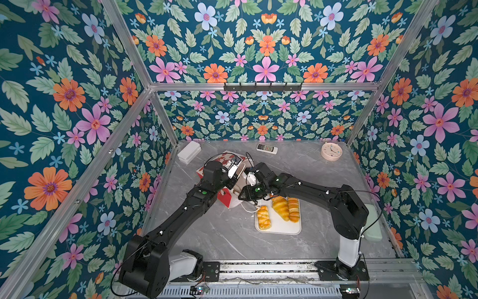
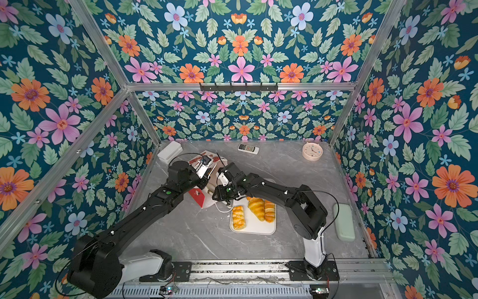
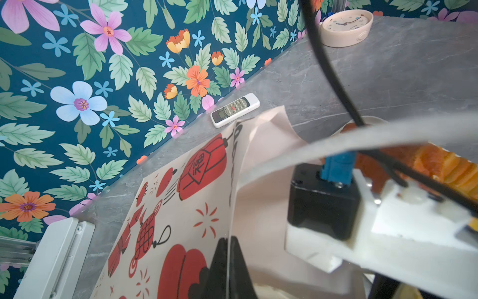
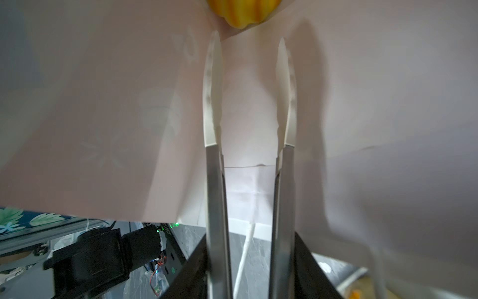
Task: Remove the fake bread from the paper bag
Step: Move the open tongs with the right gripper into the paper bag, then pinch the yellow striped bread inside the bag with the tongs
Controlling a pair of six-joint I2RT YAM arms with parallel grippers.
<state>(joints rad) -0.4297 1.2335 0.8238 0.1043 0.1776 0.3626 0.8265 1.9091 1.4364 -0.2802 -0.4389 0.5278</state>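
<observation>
Red-printed paper bag (image 3: 181, 196) rim pinched between left fingers (image 3: 218, 261), remote (image 3: 234, 110) beside floral wall (image 3: 77, 77), clock (image 3: 345, 24) farther off

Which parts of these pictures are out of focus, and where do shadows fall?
Left wrist view: remote and clock sharp, the near rim of the bag blurred. Right wrist view: the right gripper casts soft shadows on the paper; its metal shanks look smeared. Both top views: evenly lit, sharp.

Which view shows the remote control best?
The left wrist view: the remote control is large, its display and buttons distinct. In both top views the remote control is tiny, by the back wall. The right wrist view misses it.
</observation>
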